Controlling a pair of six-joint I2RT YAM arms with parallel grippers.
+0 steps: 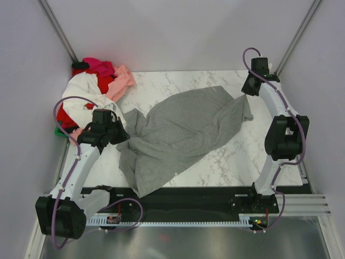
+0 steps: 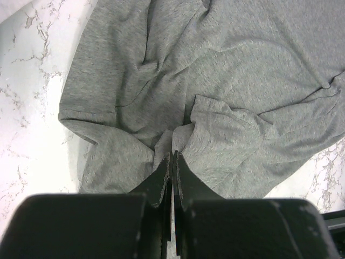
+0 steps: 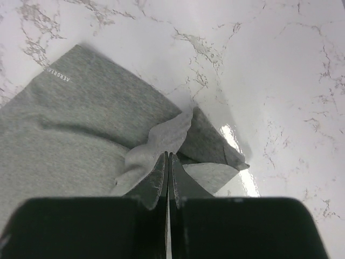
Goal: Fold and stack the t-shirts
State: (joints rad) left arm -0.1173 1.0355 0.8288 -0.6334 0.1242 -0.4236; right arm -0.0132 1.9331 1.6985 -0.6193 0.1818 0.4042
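The grey t-shirt [image 1: 183, 132] lies open and rumpled on the marble tabletop [image 1: 253, 156]. It runs slantwise from the near left, where its edge reaches the tabletop's front edge, up to the far right. Small white lettering [image 3: 56, 75] shows on the cloth near its far-right end.

The left claw [image 1: 123, 132] meets the shirt at its left side. In the left wrist view its two fingers are pressed together, with a bunched ridge of grey cloth pinched between the tips and the rest of the shirt spreading away beyond them. The right claw [image 1: 249, 93] is at the shirt's far-right corner. In the right wrist view its fingers are likewise together on a raised flap of the grey cloth, which lifts off the marble toward the tips, with a folded corner lying just beside it on the bare tabletop.

The shirt is stretched loosely between the two claws, with deep creases through its middle.

The other t-shirts sit in a heap [image 1: 94, 86] at the far left corner of the tabletop, just behind the left claw: white, red, magenta and pink cloth tangled together, with a bit of green [image 1: 58, 131] at the left edge.
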